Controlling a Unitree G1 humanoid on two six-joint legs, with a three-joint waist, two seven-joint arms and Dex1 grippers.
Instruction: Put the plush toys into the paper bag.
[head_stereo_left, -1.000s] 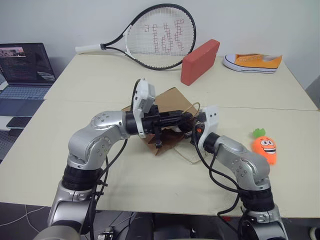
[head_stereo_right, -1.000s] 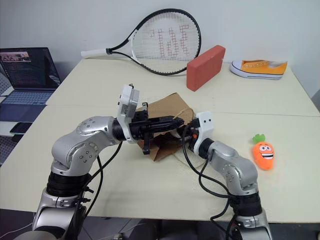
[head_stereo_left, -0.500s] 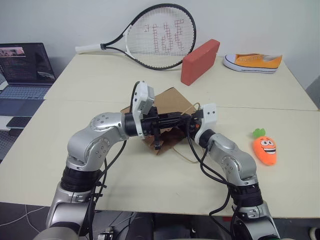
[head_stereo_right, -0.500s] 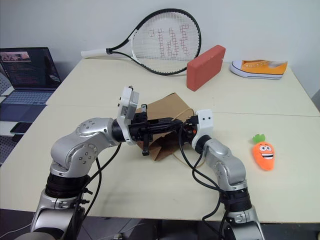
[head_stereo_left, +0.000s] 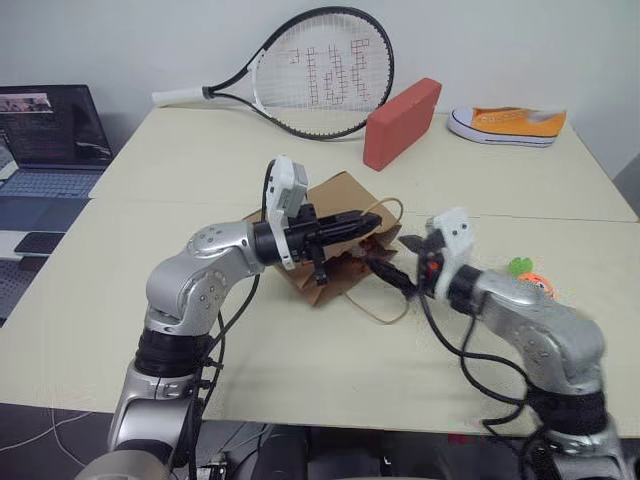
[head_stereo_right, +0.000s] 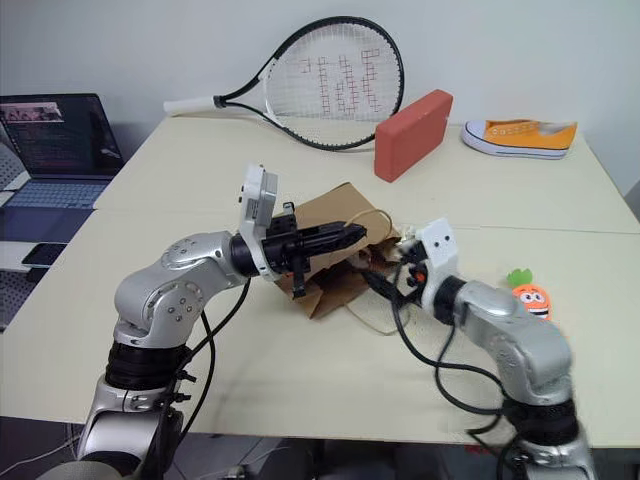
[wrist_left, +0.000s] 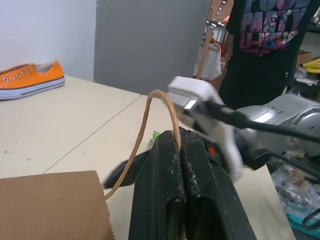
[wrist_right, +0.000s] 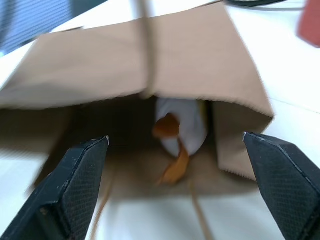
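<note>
One egg plush (wrist_right: 182, 125) inside paper bag (head_stereo_left: 340, 200) on desk (head_stereo_left: 200, 330); carrot plush (head_stereo_right: 528, 297) beside right arm. Left tool (head_stereo_left: 365, 222) clamped on bag handle (wrist_left: 155, 125); right tool (head_stereo_left: 388, 268) apart. Carrot likely light, squashy: grip mid-body. Bag thin, crumples.

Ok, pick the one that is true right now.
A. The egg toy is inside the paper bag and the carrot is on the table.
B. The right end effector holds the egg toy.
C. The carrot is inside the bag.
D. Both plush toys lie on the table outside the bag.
A: the right wrist view shows the egg toy inside the paper bag, while the carrot lies on the table beyond the open right end effector.
</note>
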